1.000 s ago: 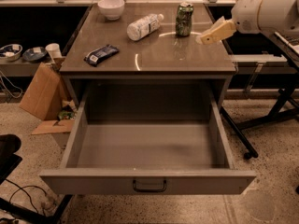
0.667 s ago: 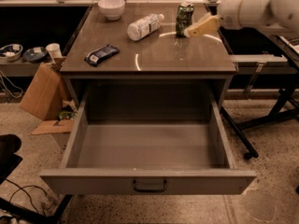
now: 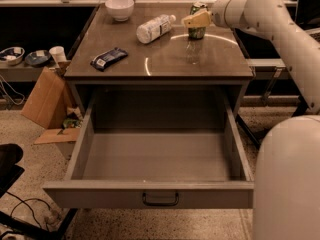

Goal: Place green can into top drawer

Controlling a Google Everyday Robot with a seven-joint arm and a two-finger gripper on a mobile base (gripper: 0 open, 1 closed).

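The green can [image 3: 196, 32] stands upright at the back right of the tabletop [image 3: 165, 64]. My gripper [image 3: 196, 19] reaches in from the right on the white arm [image 3: 270, 19] and sits right at the can's upper half. The can's base still rests on the table. The top drawer [image 3: 150, 196] is pulled fully open below the tabletop, with its dark handle [image 3: 160, 199] at the middle of the front panel. The drawer's inside [image 3: 155, 156] holds nothing.
A white bowl [image 3: 119, 7] stands at the back left of the tabletop. A clear plastic bottle [image 3: 155, 28] lies on its side left of the can. A dark snack packet [image 3: 109, 58] lies at the left. A cardboard box [image 3: 42, 99] stands left of the cabinet. My white body [image 3: 287, 184] fills the lower right.
My arm has moved left, from beside the can's right side to right at the can. The can has stayed in place.
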